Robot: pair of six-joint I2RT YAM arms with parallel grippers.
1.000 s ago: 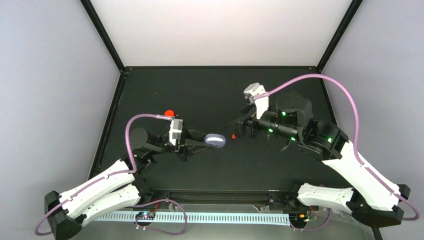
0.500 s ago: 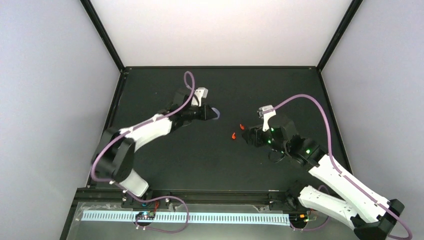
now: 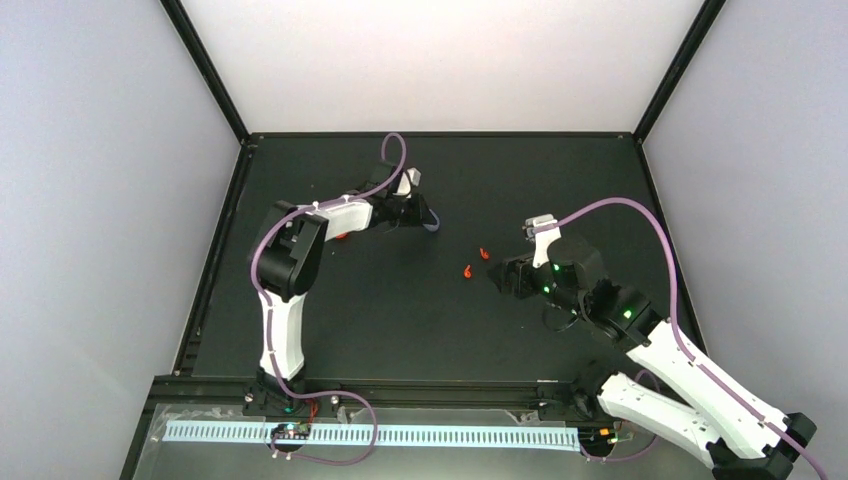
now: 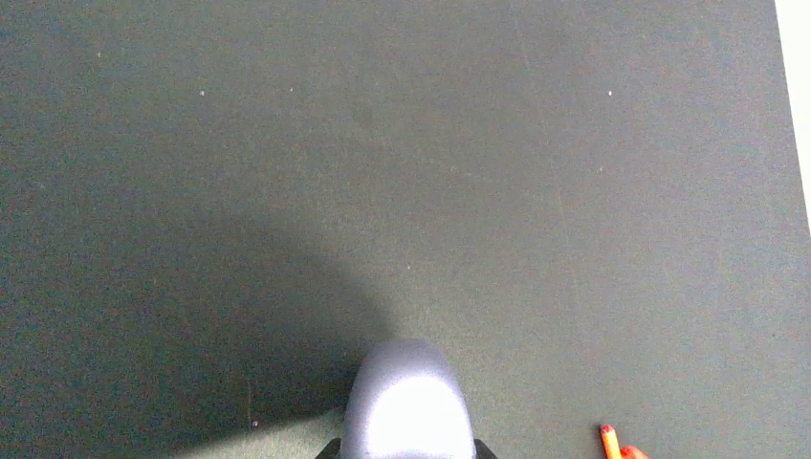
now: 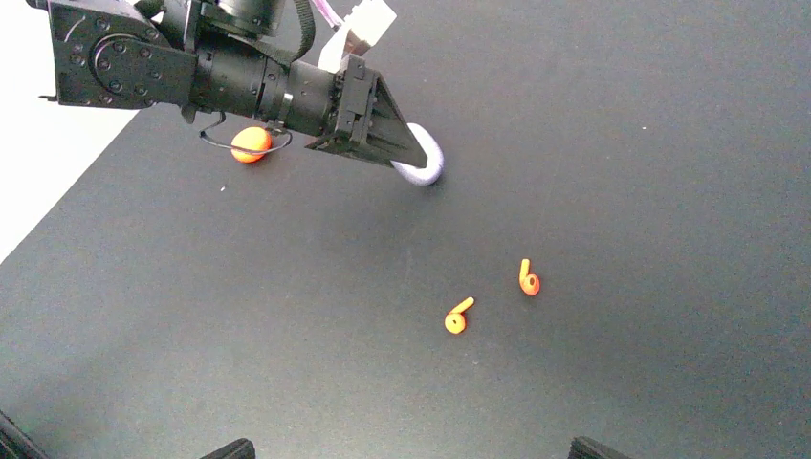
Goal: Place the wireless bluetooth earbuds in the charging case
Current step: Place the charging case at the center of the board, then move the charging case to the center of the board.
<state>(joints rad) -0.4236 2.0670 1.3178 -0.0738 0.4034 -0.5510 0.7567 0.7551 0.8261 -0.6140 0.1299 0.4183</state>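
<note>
Matte black worktop (image 3: 420,330) fills the overhead view, boxed by a black frame and pale walls. From up here my left hand (image 3: 424,215) reaches far out, clamped on the lavender case (image 3: 433,224); only a thin rim of the case peeks past the fingers. The orange case (image 3: 341,236) sits back along that arm, half hidden under it. My right hand (image 3: 498,276) has its fingers wide apart with nothing between them. Just off its fingertips lie the first earbud (image 3: 467,271) and the second earbud (image 3: 484,254), mere red-orange specks with no readable shape.

On the left wrist camera the lavender case (image 4: 408,406) is a smooth, glossy pebble with a bright glare patch. Dark fingertips pinch it at the bottom edge, and its long axis runs straight ahead out of the hand. The worktop looks finely grained and dust-flecked. An orange sliver of an earbud cuts the bottom edge to the hand's right; I cannot tell which one.

Only the right wrist camera gives me the hooked shapes: a round bud with a short stem, in smooth plastic. The first earbud (image 5: 457,317) lies ahead of the right hand, stem angled forward and right. The second earbud (image 5: 527,279), slightly farther out, has its stem pointing almost straight away. The orange case (image 5: 251,143), rounded, sits under the left wrist.
</note>
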